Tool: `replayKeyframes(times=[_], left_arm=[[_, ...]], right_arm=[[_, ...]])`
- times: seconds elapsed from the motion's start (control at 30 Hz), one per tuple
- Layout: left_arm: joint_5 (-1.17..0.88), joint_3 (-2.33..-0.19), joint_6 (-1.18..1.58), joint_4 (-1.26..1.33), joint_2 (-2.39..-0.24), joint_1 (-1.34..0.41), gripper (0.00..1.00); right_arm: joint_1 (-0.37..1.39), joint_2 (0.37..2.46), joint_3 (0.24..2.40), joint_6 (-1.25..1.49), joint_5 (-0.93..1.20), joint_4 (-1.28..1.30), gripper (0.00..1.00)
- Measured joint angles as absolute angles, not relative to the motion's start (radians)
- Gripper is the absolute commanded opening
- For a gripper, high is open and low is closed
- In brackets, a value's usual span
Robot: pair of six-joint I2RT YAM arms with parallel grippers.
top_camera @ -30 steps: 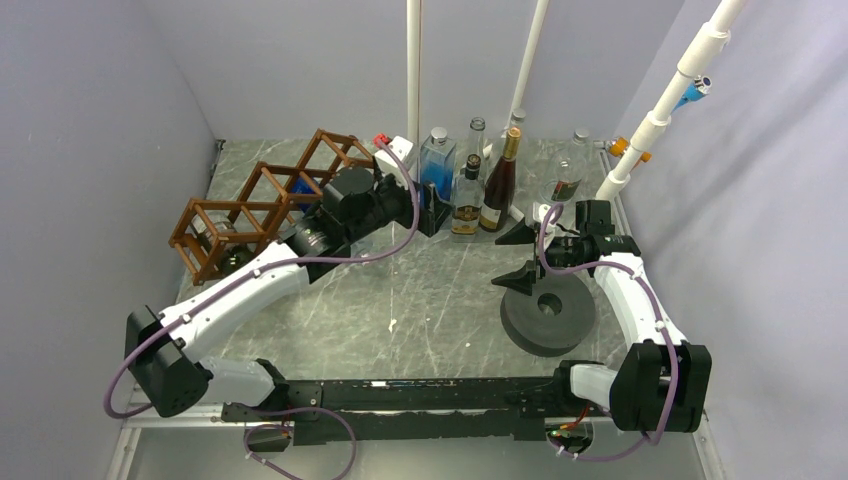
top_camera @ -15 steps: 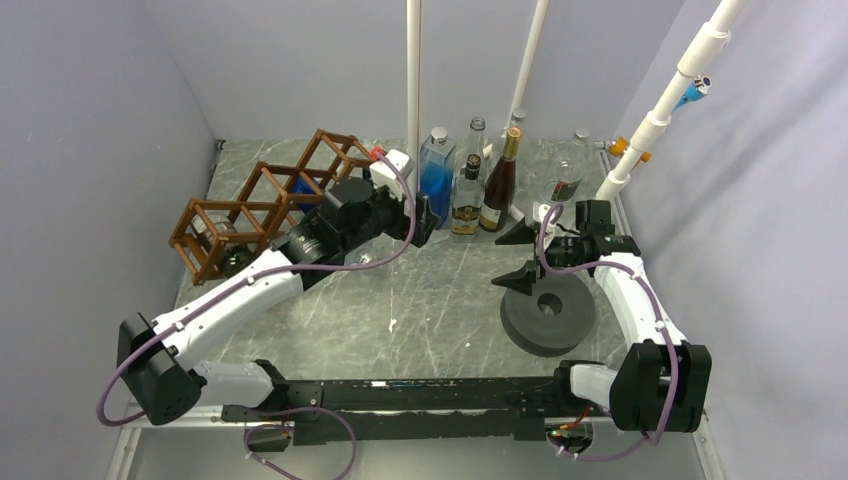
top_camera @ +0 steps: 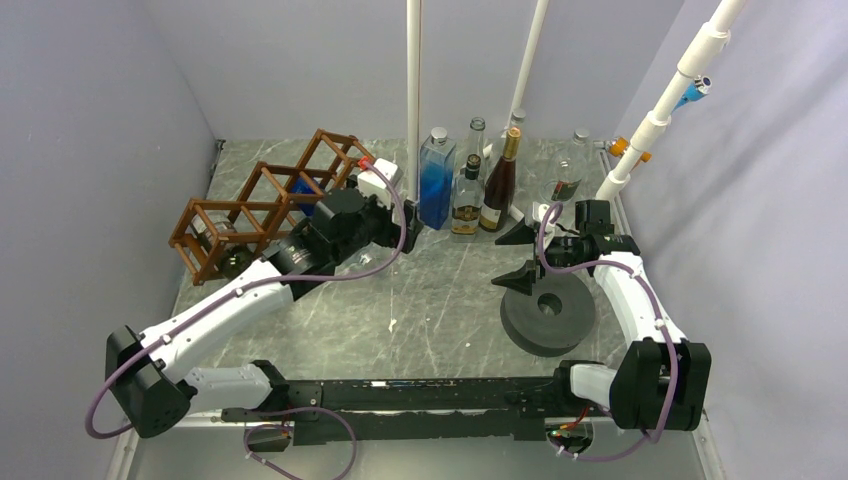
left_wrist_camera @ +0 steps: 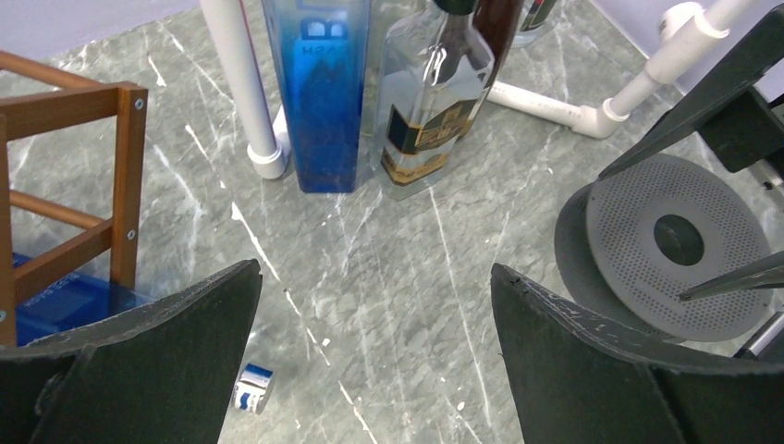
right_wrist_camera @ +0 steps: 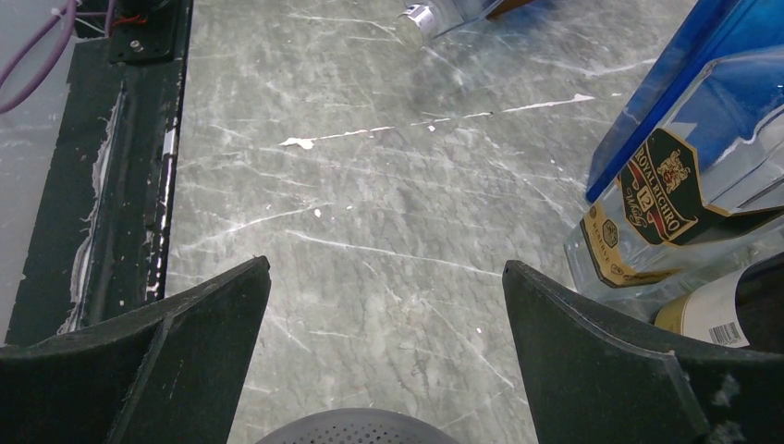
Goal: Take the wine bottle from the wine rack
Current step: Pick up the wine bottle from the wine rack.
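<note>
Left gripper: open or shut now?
Open: the left gripper shows fingers wide apart in its wrist view, bare table between, nothing held.

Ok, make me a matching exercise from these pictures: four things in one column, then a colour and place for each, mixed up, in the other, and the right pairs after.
Column one
1. wine rack
2. tall square bottle
3. round disc with a hole
4. bottle with the gold neck

Column two
a. grey, lying flat at the right
b. brown wood, at the left
c. dark, upright in the back row
d. blue, upright in the back row

Pairs: 1-b, 2-d, 3-a, 4-c
</note>
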State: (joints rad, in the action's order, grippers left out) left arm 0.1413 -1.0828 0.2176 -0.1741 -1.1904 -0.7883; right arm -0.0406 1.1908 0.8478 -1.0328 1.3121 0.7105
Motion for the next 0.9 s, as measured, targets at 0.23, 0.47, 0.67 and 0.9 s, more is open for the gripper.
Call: replayKeyframes(times=[0.23, 0.47, 0.67, 0.9], left_arm=[[0.185, -1.037, 0.219, -0.208, -1.147, -0.787, 1.0], [0.233, -0.995, 0.225, -0.234, -1.107, -0.784, 0.99], [0.297, -0.964, 0.24, -0.274, -1.058, -0.784, 1.0], [0.364, -0.926, 0.269, -0.321, -0.981, -0.782, 1.0]], right_arm=[[-0.041, 1.192, 0.848, -1.033, 1.309, 0.71, 1.0], [-0.041, 1.192, 0.848, -1.033, 1.309, 0.71, 1.0], [-0.041, 1.192, 0.848, -1.033, 1.309, 0.71, 1.0], [-0.041, 1.192, 0.848, -1.033, 1.309, 0.71, 1.0]])
